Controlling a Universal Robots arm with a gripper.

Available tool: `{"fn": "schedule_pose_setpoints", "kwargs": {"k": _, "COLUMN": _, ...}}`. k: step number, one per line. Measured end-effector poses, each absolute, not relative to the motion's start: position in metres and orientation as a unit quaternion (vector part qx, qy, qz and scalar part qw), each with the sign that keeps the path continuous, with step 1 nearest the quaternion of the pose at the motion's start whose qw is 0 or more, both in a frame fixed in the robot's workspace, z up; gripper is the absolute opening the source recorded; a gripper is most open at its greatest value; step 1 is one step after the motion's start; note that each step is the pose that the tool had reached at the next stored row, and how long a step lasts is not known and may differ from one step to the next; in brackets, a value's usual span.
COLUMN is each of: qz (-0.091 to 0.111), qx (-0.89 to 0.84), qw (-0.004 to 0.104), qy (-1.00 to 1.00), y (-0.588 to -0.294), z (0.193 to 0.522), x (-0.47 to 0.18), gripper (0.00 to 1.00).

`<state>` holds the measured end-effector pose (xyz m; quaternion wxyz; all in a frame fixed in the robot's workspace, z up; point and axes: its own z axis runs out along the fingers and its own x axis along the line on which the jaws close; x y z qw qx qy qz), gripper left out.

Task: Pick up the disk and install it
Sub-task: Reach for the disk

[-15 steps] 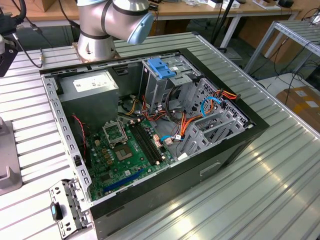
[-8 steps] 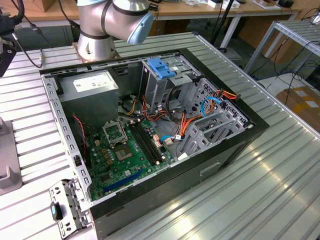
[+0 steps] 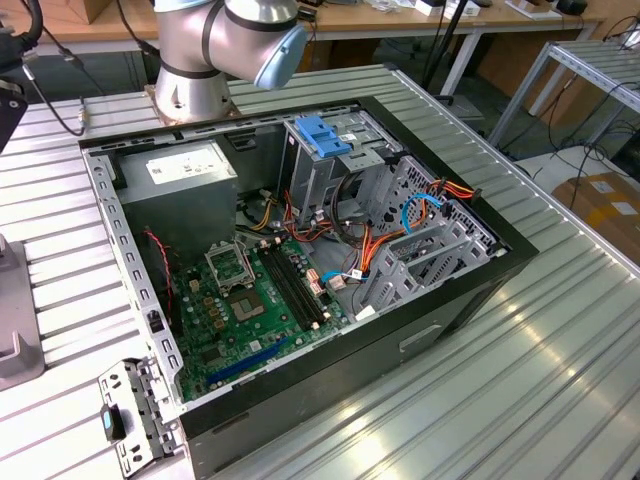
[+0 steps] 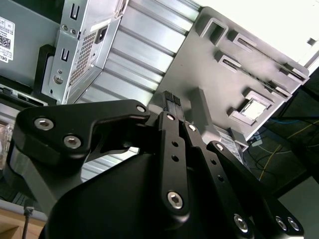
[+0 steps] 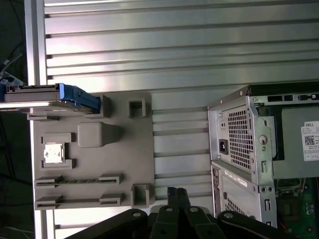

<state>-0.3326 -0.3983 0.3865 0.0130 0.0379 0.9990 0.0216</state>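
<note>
One disk (image 5: 50, 94) is sitting at the edge of the holder (image 5: 89, 159) on the worktop (image 5: 174, 50), well apart from my fingers (image 5: 175, 195), which I am holding closed and empty near the case (image 5: 249, 134). Reaching in closed, I would be risking a knock that tips it off.

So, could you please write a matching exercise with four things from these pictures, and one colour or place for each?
Things:
1. disk
2. motherboard
3. gripper
4. power supply

Descriptions:
A. green, lying inside the open case
B. black, holding nothing
C. blue-edged, at one edge of the grey holder
D. grey box with a white label

Pairs: 1-C, 2-A, 3-B, 4-D
</note>
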Motion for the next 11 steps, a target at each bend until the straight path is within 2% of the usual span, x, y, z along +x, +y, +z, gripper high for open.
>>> {"fn": "schedule_pose_setpoints", "kwargs": {"k": 11, "qz": 0.022, "qx": 0.038, "qw": 0.013, "qy": 0.999, "y": -0.3983, "z": 0.3855, "x": -0.3385, "gripper": 0.1}}
